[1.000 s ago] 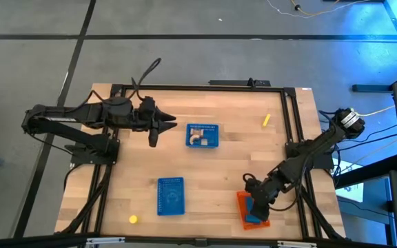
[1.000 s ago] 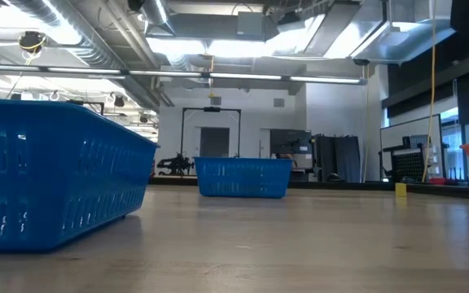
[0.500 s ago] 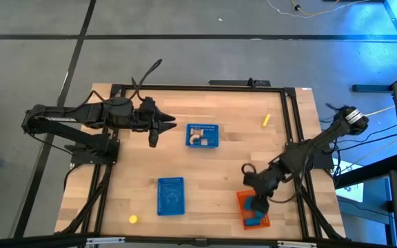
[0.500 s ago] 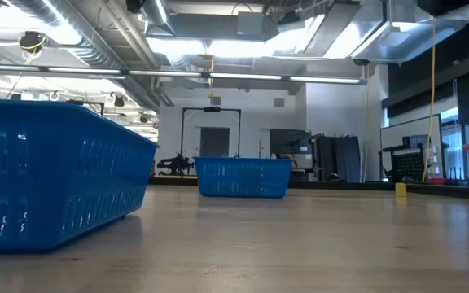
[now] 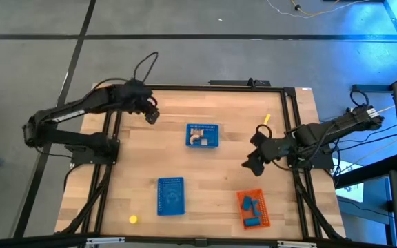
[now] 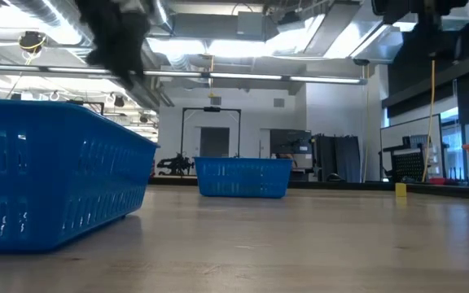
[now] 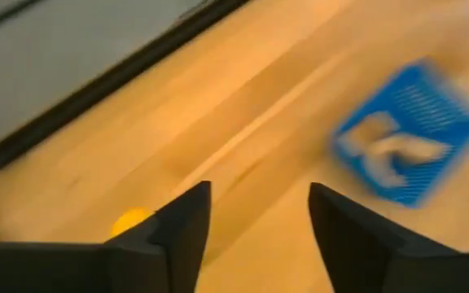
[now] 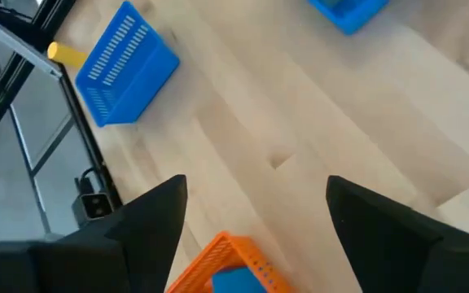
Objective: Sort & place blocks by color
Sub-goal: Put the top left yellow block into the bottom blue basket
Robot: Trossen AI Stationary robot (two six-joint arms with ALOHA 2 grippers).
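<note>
My left gripper (image 5: 151, 116) hangs open over the table's far left part; its wrist view (image 7: 259, 195) shows bare wood between the fingers. My right gripper (image 5: 255, 149) is open above the table's right half, between the yellow bar (image 5: 267, 120) and the orange basket (image 5: 253, 209), with nothing between its fingers (image 8: 255, 183). Blue blocks (image 5: 251, 206) lie in the orange basket. Tan blocks (image 5: 198, 140) lie in the far blue basket (image 5: 202, 136). A yellow cylinder (image 5: 134, 220) rests on the table near its near edge.
A second blue basket (image 5: 170, 195) stands near the near edge and fills the left of the low view (image 6: 55, 171). Black frame rails (image 5: 109, 172) run along the table's left, right and far sides. Bare wood lies between the baskets.
My right gripper has risen out of the orange basket and swung toward the far edge, leaving the blue blocks lying uncovered inside. My left gripper has drawn back toward the table's far left corner and turned, coming lower.
</note>
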